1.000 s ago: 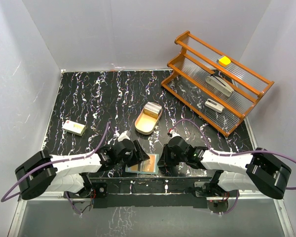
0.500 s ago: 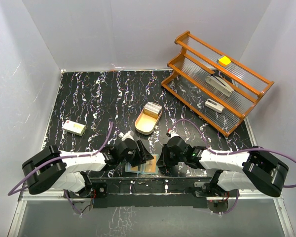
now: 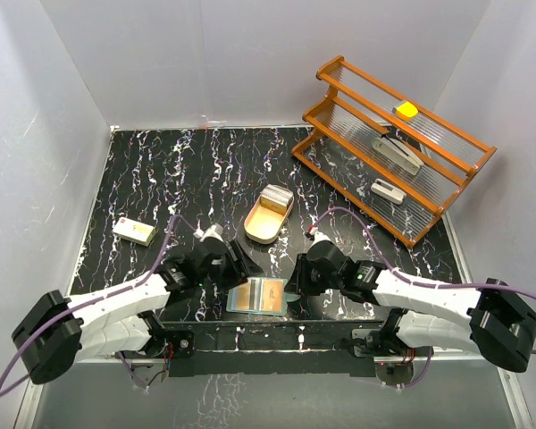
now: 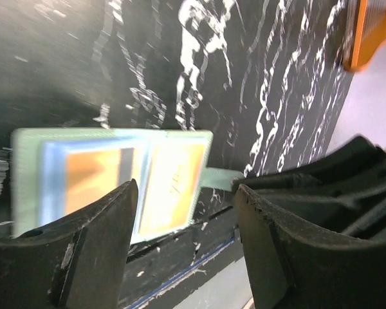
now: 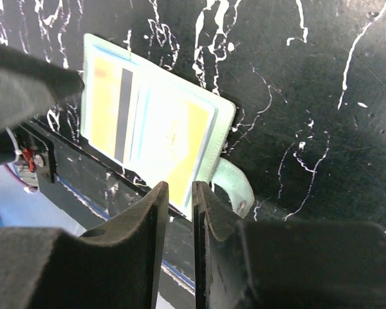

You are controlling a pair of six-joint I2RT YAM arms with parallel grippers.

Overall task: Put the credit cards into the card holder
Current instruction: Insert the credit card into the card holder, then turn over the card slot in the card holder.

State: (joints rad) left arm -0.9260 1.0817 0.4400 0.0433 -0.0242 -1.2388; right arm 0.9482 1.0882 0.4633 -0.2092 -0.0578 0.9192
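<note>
Two cards (image 5: pixel 180 138) sit in the open card holder (image 5: pixel 226 112). Left tool (image 4: pixel 185 193) is wide apart, right tool (image 5: pixel 177 193) barely apart, both empty. Next: probably move the right tool left over the card holder.

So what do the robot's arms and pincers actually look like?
The left arm and right arm have smooth white shells with bulky black joints. A thin purple cable loops along each. The left pincer and right pincer are black, each with two broad, blunt, matte fingers.
</note>
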